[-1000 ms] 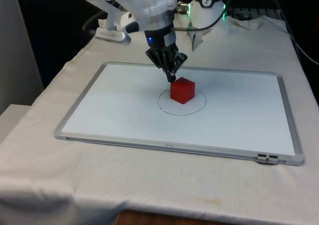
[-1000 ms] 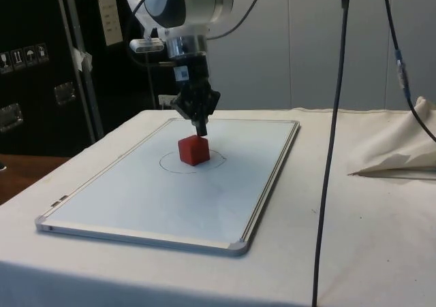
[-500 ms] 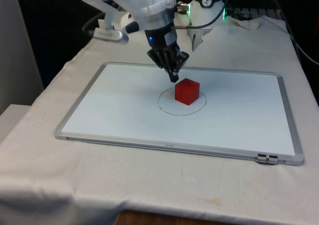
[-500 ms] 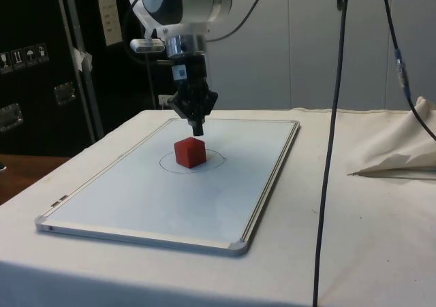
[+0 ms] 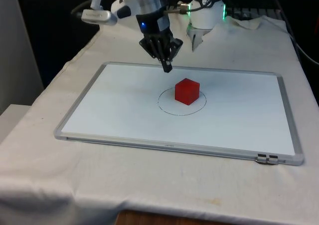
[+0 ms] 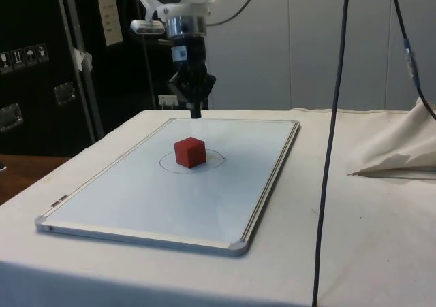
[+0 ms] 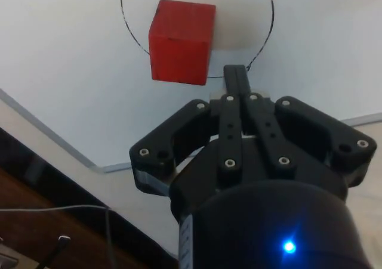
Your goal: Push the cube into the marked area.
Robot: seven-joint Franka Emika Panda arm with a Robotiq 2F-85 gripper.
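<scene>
— Where's the cube [image 5: 187,91] sitting now?

— On the whiteboard [image 5: 124,115], inside the drawn circle [image 5: 169,110]. In the front view it's lying a little toward the far, right part of the ring, but every edge I can make out is within the line. In the side view it's looking about centred.

— And the gripper [image 5: 167,68]?

— It's hanging above the board, beyond the cube on the robot's side, clear of it and not touching. The two fingers are pressed together into a single tip, pinching nothing; the wrist view is showing that plainly, with the cube [image 7: 180,40] just past the tip and the ring around it.

— So the job is looking done. What could spoil it?

— Mostly another nudge. If that closed tip is coming down again behind the cube and pushing the same way, I'd guess the cube is sliding toward the right arc and over the line. The board is looking slick, so even a small shove may be carrying it far.

— Anything else?

— A clipped corner. If the tip is sweeping low across the board instead of rising, it may be catching an edge and spinning the cube half out. And pressing down on the board itself might be shifting the whole thing on the cloth [image 5: 45,175].
</scene>
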